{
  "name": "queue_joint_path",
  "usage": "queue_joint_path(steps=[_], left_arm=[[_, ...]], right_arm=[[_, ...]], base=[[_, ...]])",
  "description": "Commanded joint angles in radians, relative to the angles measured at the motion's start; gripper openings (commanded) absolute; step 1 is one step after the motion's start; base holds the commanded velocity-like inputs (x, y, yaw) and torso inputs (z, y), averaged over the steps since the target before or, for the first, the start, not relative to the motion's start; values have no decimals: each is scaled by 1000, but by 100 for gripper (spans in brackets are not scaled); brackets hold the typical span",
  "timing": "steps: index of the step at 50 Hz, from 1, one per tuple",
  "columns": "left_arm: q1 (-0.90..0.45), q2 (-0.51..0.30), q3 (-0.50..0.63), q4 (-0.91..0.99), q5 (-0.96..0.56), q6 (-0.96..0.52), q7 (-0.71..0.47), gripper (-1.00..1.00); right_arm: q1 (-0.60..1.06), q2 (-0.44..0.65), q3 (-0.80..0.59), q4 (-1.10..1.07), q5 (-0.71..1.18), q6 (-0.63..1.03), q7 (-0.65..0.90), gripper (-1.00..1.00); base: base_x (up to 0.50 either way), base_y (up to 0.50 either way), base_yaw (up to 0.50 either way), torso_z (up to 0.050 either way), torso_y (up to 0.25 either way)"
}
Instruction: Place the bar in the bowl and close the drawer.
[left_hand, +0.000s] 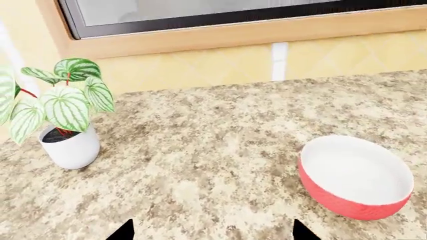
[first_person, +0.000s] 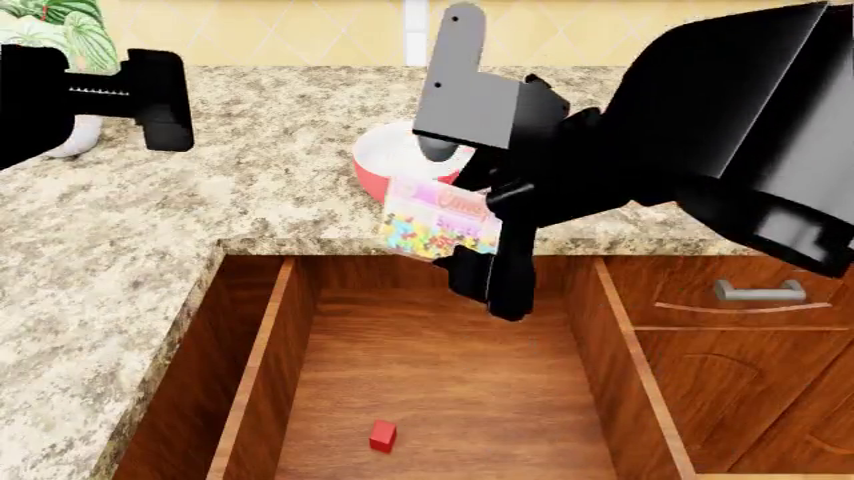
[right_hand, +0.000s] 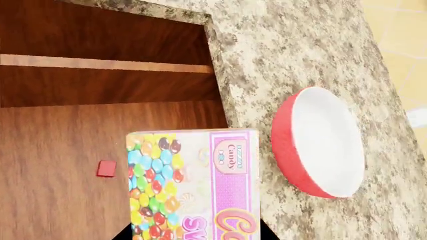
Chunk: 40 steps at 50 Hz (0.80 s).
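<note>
Overhead, right gripper (first_person: 470, 235) clamping bar (first_person: 438, 222) above open drawer (first_person: 441, 390), beside bowl (first_person: 390, 152), left gripper (left_hand: 212, 235) spread wide.

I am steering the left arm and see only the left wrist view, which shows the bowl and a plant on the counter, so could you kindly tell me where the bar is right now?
Observer: The bar is held in the right gripper, lifted over the open drawer, near the counter edge in front of the bowl.
Operator: Thank you. Is anything left inside the drawer?
Observer: Yes, one small red cube lies on the drawer floor.
Operator: And is my left gripper near the bowl?
Observer: No, the left gripper hovers over the counter well to the left of the bowl, near the potted plant.
</note>
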Motion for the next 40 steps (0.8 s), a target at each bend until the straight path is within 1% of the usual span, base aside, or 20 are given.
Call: queue_joint_path(steps=[1,5,13,20,23,27,29,32,36,40], left_arm=[[-232,139,94,-292,249,-8,168,100],[-281,181,134,-389,355,37,255,100],[-365,274,232,-601,560,154,395,100],[-454,355,304,-801,690,237,491,100],[-478,379,318,-862,719,265,517,100],[-482,391,319,-884,729,283,524,100],[-482,399,326,-900,740,293,526,100],[-484,414,337,-929,757,306,536,100],[-495,436,352,-983,782,327,553,100],[-508,451,353,-1032,795,344,551,100]], right_arm=[[135,-139,48,329,-87,-58,-52,-100],[137,-213,78,502,-134,-122,-18,-100],[176,-402,109,926,-247,-297,37,-100],[219,-513,142,1207,-283,-447,63,-100],[238,-518,100,1243,-195,-471,129,-100],[263,-519,-61,1285,22,-473,247,-100],[269,-519,-115,1311,135,-476,316,-100],[267,-519,-186,1329,264,-493,376,-100],[256,-519,-257,1326,348,-507,419,-100],[257,-519,-287,1330,377,-502,436,-100]], base=[[0,0,0,0,0],[0,0,0,0,0],[0,0,0,0,0],[0,0,0,0,0],[0,0,0,0,0],[0,0,0,0,0],[0,0,0,0,0],[0,0,0,0,0],[0,0,0,0,0],[0,0,0,0,0]])
